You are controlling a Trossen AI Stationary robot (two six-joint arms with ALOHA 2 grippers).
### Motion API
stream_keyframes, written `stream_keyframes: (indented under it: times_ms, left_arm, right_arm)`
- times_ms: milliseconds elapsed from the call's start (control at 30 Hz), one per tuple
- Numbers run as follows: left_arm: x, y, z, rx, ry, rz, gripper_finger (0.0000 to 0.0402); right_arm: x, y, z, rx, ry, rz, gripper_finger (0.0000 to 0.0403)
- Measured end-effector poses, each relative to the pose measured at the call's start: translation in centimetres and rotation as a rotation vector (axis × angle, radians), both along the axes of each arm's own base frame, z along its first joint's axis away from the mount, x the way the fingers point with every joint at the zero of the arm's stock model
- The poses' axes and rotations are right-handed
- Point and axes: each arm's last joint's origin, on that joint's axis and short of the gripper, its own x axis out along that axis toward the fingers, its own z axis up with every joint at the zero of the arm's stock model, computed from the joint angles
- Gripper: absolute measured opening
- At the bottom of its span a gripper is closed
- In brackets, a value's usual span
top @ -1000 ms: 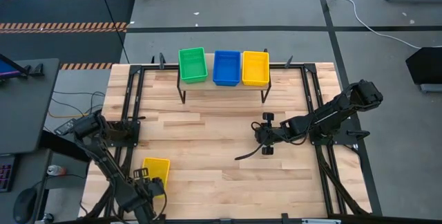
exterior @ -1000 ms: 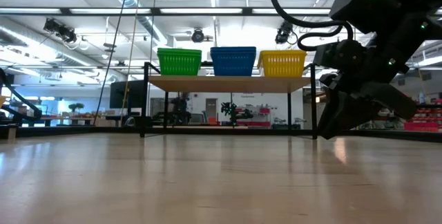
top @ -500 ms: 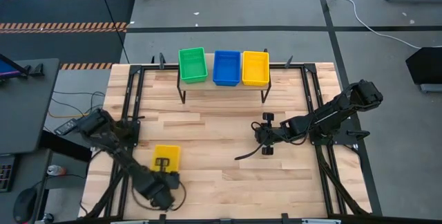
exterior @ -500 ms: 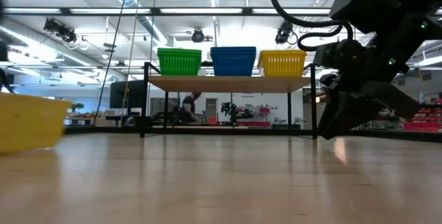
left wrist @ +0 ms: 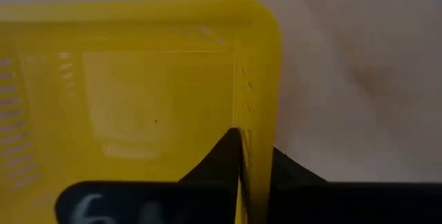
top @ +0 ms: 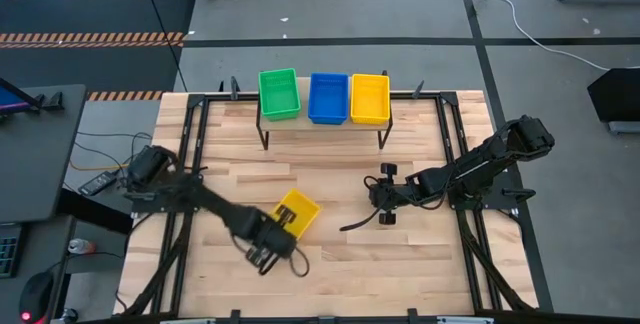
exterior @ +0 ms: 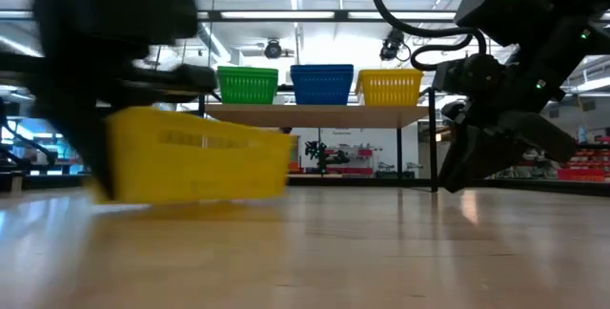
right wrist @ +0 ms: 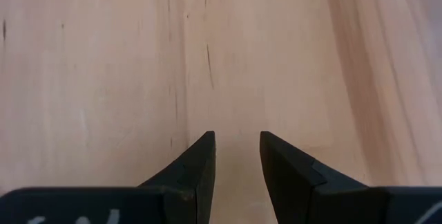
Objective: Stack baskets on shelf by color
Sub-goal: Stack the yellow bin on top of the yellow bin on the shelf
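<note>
A yellow basket is near the table's middle, a little to the left, with my left gripper shut on its wall. The low view shows the basket blurred and tilted. On the shelf at the far middle stand a green basket, a blue basket and another yellow basket in a row, each on its bottom. My right gripper hangs open over bare wood right of the middle, nothing between its fingers. My left gripper pinches one side wall of the yellow basket, close to a corner, with one finger inside the basket and the other outside. The fingers come from above, slanting in from the table's near left. Whether the basket's bottom is clear of the table I cannot tell.
Black metal rails run along the table's left and right sides. Bare wood lies between the held basket and the shelf's black legs. The right arm reaches in from the right edge.
My left gripper has swept quickly from the near left corner toward the table's middle and slightly toward the far edge, taking the yellow basket along. The basket has turned about and now lies askew to the table's edges.
</note>
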Motion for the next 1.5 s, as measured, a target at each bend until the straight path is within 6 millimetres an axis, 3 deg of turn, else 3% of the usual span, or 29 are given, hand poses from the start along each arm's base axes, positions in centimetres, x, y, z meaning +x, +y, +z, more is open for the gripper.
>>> stream_keyframes:
  times_ms: [367,633,967,1233,1500]
  left_arm:
    - [4.5,6.3,0.7,-0.017,-0.164,-0.202,0.0009]
    - [5.7,8.8,1.0,-0.012,-0.235,-0.331,0.0005]
    - [6.2,9.3,1.3,-0.08,-0.298,-0.453,0.0007]
    - [6.4,8.9,1.6,-0.147,-0.345,-0.548,0.0008]
    - [6.2,8.5,1.6,-0.247,-0.359,-0.67,0.0008]
  right_arm:
    - [-0.6,-0.1,-0.4,0.062,0.065,-0.053,0.012]
    - [-0.8,0.0,-0.1,0.109,0.062,-0.06,0.012]
    - [-0.9,0.0,3.5,0.105,-0.126,0.047,0.012]
    - [-0.1,1.7,6.6,0.094,-0.366,0.377,0.012]
    - [-0.3,3.5,7.5,-0.063,-0.435,0.636,0.012]
